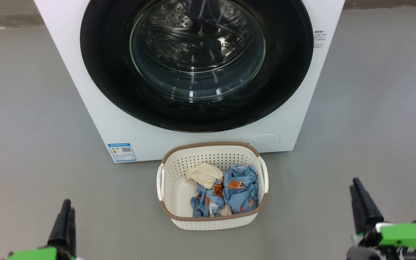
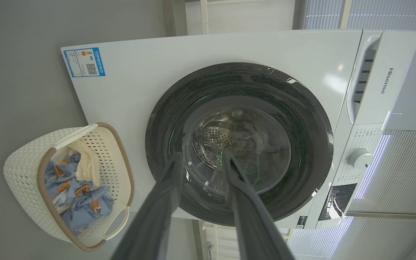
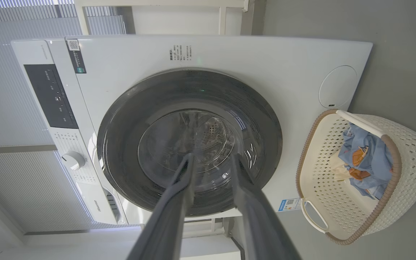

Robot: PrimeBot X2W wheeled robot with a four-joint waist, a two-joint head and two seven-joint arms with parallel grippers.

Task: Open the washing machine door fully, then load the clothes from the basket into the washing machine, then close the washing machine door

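Note:
The washing machine [image 1: 85, 90] stands white and boxy ahead of me, and its washing machine door [image 1: 121, 90], glossy black with a clear glass bowl, lies shut flat against the front. On the floor right before it sits the basket [image 1: 211, 220], cream with a brown rim. The clothes [image 1: 240, 187] lie in it, light blue with orange figures, beside a cream piece [image 1: 204, 174]. My left gripper [image 1: 66, 216] is low at the left and my right gripper [image 1: 359, 202] low at the right. Both are well short of the basket, open and empty. Each wrist view looks at the door [image 2: 302, 144] [image 3: 128, 119] between parted fingers.
Grey floor [image 1: 31, 144] lies on both sides of the machine and basket. A blue energy label [image 1: 122, 152] and a round cover [image 1: 264, 140] mark the machine's lower front. The knob [image 2: 359, 158] and a dark control panel [image 3: 51, 95] sit at its top.

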